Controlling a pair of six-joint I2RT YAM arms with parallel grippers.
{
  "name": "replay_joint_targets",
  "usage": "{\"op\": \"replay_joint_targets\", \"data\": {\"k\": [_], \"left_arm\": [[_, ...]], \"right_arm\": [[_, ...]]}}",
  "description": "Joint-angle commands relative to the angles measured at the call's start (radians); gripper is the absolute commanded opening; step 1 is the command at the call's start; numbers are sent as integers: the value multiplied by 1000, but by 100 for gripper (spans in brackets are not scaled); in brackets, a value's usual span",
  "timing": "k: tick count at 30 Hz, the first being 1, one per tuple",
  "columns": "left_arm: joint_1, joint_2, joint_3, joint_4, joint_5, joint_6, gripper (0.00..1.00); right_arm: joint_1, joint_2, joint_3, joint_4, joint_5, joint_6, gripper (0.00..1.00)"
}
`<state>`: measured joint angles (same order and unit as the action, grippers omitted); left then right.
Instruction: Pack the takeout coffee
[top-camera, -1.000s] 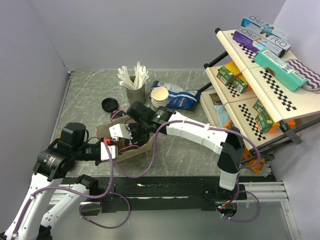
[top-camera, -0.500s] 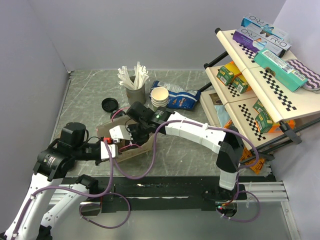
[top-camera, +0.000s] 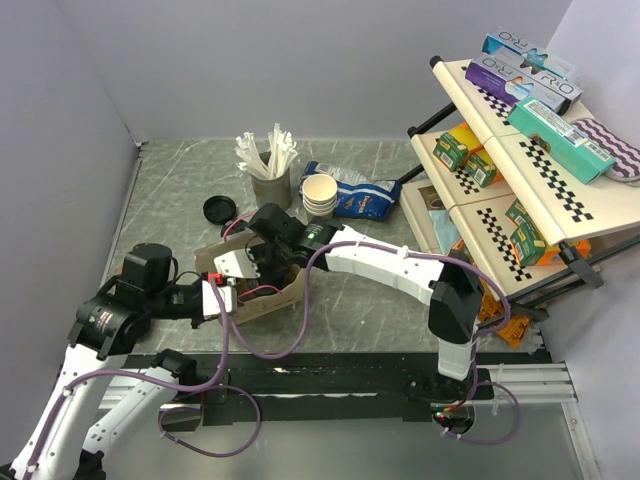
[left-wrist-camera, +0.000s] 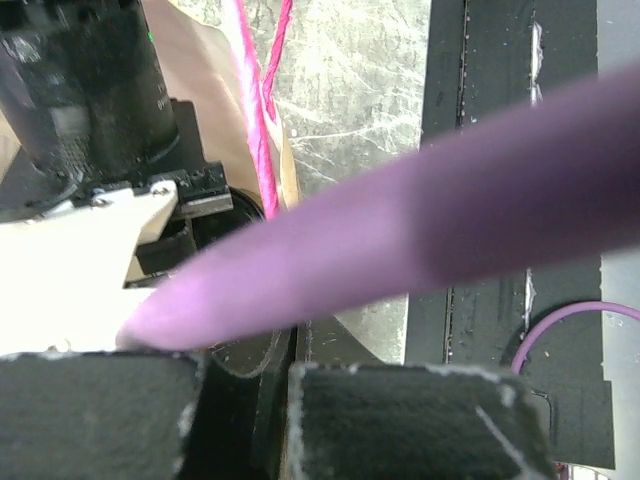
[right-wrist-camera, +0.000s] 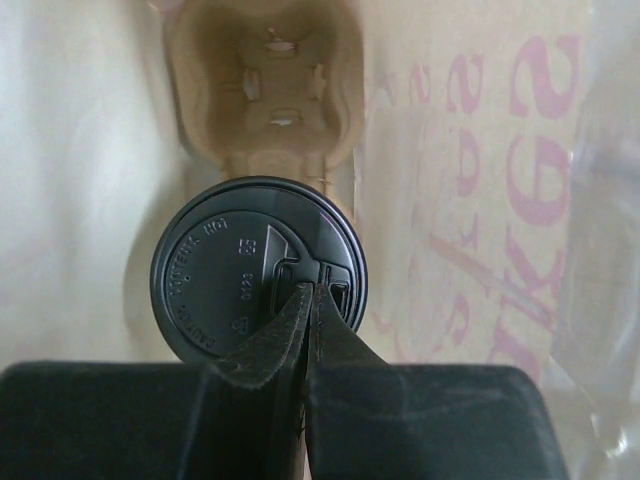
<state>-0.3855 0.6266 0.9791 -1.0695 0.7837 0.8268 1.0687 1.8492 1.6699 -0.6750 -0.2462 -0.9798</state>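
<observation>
The takeout coffee shows only in the right wrist view, as its round black lid (right-wrist-camera: 240, 275). It stands in a pulp cup carrier (right-wrist-camera: 270, 90) inside a brown paper bag (top-camera: 288, 288). My right gripper (right-wrist-camera: 308, 292) is shut, fingertips pressed together just over the lid's sip hole, holding nothing. In the top view it (top-camera: 262, 255) reaches down into the bag's mouth. My left gripper (top-camera: 222, 297) is shut on the bag's near rim (left-wrist-camera: 290, 190), with a thin sheet between its fingers (left-wrist-camera: 420, 420). The cup's sides are hidden.
A loose black lid (top-camera: 219, 209), a holder of white stirrers (top-camera: 270, 170), stacked cream cups (top-camera: 320, 192) and a blue snack bag (top-camera: 362, 196) lie behind the bag. A tilted shelf rack (top-camera: 520, 150) fills the right. A purple cable (left-wrist-camera: 430, 225) crosses the left wrist view.
My right gripper and the bag have shifted slightly left and toward the left arm. The left gripper has kept its hold on the bag's rim.
</observation>
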Motion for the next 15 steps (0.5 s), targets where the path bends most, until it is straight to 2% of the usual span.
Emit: {"op": "replay_joint_targets", "data": {"k": [1,15], "left_arm": [[0,22,-19,8,-1,34,1],[0,16,-10,-35,-15,66,1]], "right_arm": [[-3,42,-27,48,65,-17,0],[-15,143,11,-23,145,-20,0]]}}
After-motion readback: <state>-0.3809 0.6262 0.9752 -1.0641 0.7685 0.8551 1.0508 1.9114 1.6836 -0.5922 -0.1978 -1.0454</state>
